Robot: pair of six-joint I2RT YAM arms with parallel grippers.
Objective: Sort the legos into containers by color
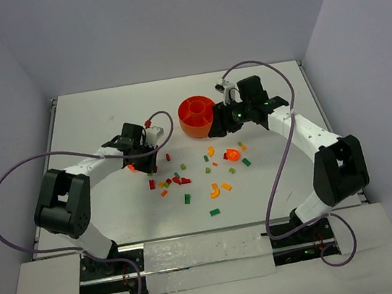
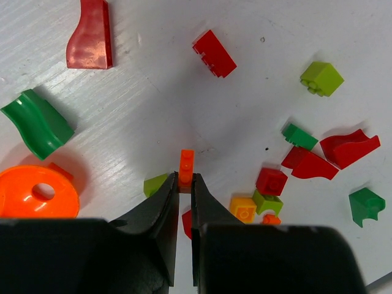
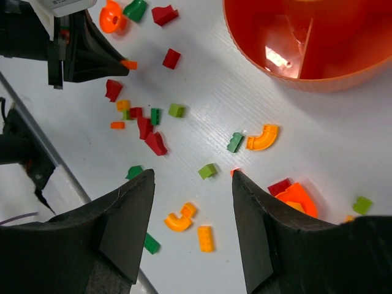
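while left hand [image 2: 184, 179] pinches one orange brick [image 2: 186, 163], one orange bowl [image 1: 192, 129]

The left arm [image 1: 85, 166] is stretched from the lower left toward the middle of the top view, and the left gripper [image 2: 185, 181] is pinched onto a small orange brick [image 2: 186, 164]. The right arm [image 1: 303, 128] is bent in from the lower right, and the right gripper [image 3: 193, 177] is held with its jaws apart.

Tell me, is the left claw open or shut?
Shut. The left gripper pinches a small orange brick between its tips; the brick sticks out past them.
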